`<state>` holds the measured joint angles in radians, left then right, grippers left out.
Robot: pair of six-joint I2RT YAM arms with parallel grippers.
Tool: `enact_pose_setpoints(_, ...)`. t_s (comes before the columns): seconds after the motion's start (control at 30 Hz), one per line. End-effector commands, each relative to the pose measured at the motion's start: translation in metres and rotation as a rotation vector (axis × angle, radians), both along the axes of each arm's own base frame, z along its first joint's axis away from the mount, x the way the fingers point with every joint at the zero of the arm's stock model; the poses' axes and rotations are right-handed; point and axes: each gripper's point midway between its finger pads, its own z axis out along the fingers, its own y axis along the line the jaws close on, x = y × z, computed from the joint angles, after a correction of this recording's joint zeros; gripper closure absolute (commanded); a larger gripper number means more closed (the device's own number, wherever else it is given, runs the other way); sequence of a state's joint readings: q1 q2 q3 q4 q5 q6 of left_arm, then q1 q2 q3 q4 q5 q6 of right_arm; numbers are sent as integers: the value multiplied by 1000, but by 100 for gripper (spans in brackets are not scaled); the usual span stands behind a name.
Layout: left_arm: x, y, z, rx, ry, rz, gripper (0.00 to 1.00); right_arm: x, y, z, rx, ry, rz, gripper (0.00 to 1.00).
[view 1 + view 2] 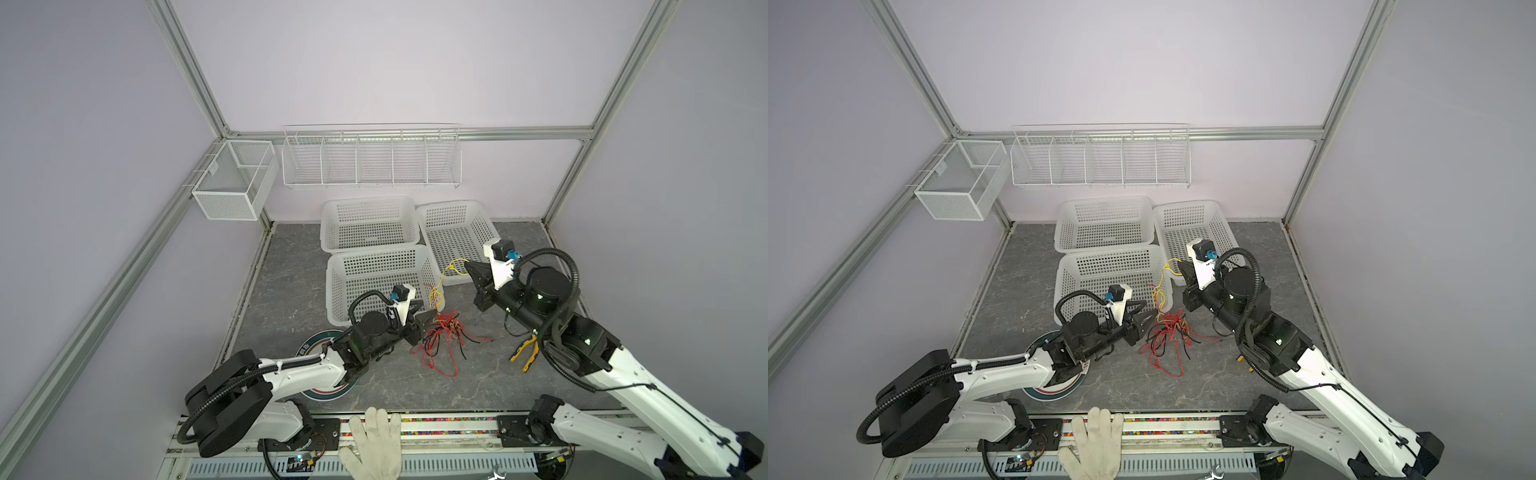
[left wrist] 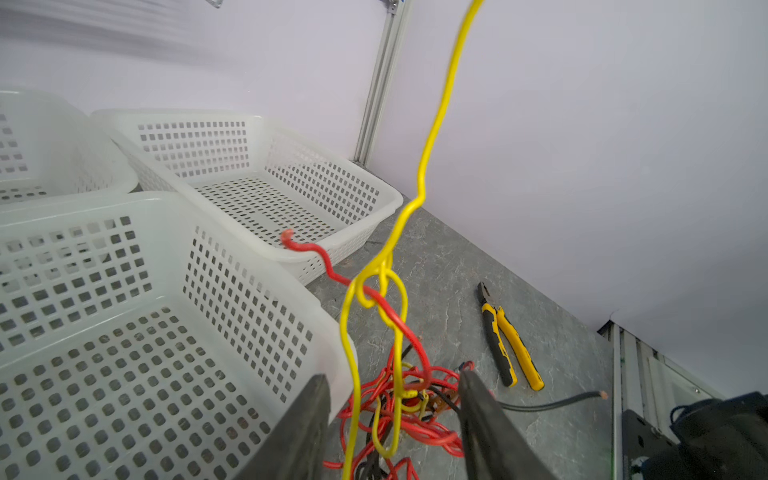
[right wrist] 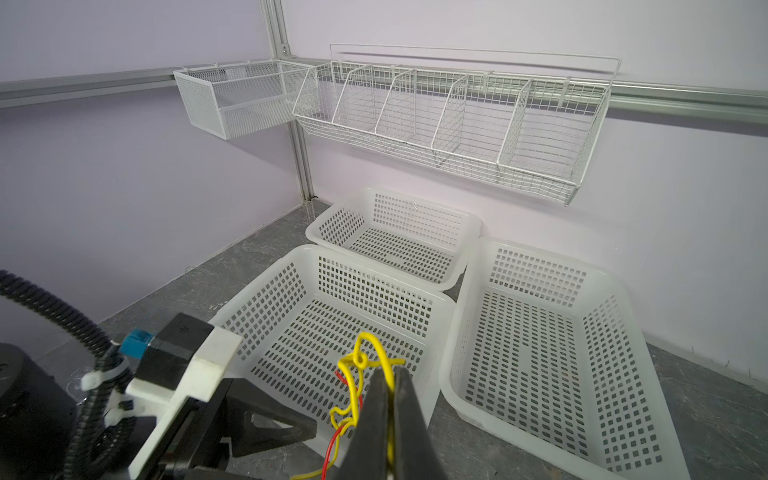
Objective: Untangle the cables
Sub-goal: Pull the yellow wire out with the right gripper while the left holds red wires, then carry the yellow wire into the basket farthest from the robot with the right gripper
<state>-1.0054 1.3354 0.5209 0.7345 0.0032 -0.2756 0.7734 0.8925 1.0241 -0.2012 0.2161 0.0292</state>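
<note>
With right gripper [image 3: 388, 372] pinching yellow cable [image 2: 432, 137] aloft at 1 o'clock of tangle [image 1: 440, 336] on table [image 1: 291, 266], shut spread left gripper [image 2: 392, 374] on red strands, then draw apart slowly.

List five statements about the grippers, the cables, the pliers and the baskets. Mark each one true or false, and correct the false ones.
1. The right gripper is shut on the yellow cable. True.
2. The left gripper is clamped shut. False: its jaws stand apart, on either side of the tangle.
3. The yellow cable hangs clear of the red cable. False: the red cable passes through a loop in the yellow cable.
4. The yellow-handled pliers lie on the table. True.
5. Four plastic baskets stand on the table. False: there are three.
</note>
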Motion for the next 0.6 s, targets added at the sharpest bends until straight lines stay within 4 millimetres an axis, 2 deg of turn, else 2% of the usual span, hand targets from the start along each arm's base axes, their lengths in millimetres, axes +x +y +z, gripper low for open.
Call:
enact_pose_setpoints(0.0,-4,-16,10,-8,-18,-38,54,4,0,15,56,-48,-9,94)
enact_pose_setpoints(0.13,0,-26,9,-23,-18,-38,59,3,1,14,61,-43,-3,94)
enact_pose_setpoints(0.33,11,-29,0,-10,-11,11,71,0,-1,15,70,-48,-2,94)
enact_pose_setpoints(0.43,14,-30,-2,-10,-10,23,83,-2,-4,16,75,-53,-5,94)
enact_pose_setpoints(0.5,15,-30,-2,-12,-10,28,97,-1,-5,15,74,-53,-13,94)
enact_pose_setpoints(0.57,16,-30,-2,-12,-9,34,100,2,-10,13,70,-55,-49,94)
